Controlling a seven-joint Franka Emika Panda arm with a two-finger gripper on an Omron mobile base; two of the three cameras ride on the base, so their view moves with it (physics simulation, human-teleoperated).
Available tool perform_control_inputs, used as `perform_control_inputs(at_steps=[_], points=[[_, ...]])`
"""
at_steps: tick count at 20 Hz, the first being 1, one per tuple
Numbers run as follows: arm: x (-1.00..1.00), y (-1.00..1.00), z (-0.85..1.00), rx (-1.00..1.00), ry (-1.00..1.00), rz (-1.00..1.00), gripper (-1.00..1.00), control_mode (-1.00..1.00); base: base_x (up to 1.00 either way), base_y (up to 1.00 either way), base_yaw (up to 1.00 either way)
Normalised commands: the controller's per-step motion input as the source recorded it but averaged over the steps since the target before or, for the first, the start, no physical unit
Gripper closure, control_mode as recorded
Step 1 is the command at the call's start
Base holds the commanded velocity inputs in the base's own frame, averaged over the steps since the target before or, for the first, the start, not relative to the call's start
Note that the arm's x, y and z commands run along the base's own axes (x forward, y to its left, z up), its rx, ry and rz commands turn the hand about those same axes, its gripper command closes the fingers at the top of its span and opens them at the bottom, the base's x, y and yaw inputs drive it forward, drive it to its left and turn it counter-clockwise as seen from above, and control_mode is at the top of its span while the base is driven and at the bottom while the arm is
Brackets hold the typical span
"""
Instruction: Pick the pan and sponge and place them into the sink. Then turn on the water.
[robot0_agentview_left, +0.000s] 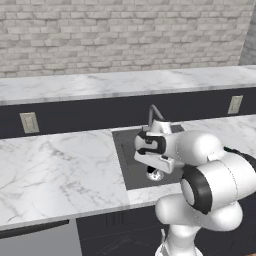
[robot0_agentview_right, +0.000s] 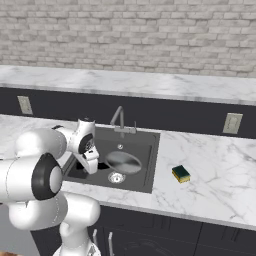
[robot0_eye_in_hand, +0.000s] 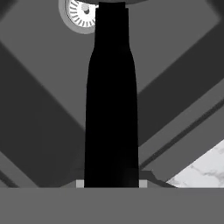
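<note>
One sink (robot0_agentview_right: 146, 165), dark and square, is sitting recessed in the marble counter (robot0_agentview_left: 60, 170) with the arm reaching down into it. Inside the basin the silver pan (robot0_agentview_right: 123, 162) is hanging just above the drain (robot0_agentview_right: 116, 177), its black handle (robot0_eye_in_hand: 111, 96) running straight up the hand view, and the gripper (robot0_agentview_right: 93, 167) is clamping that handle. Well to the right of the basin, the small yellow sponge (robot0_agentview_right: 181, 173) is lying on the counter.
</note>
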Motion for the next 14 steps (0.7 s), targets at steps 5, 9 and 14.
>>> perform_control_inputs(at_steps=[5, 9, 14], points=[[0.23, -0.02, -0.19, 0.0, 0.0, 0.0, 1.0, -1.0, 0.0, 0.0, 0.0], [0.23, 0.0, -0.2, 0.0, -0.01, 0.0, 1.0, -1.0, 0.0, 0.0, 0.0], [0.24, -0.01, -0.21, 0.0, 0.0, 0.0, 1.0, -1.0, 0.0, 0.0, 0.0]])
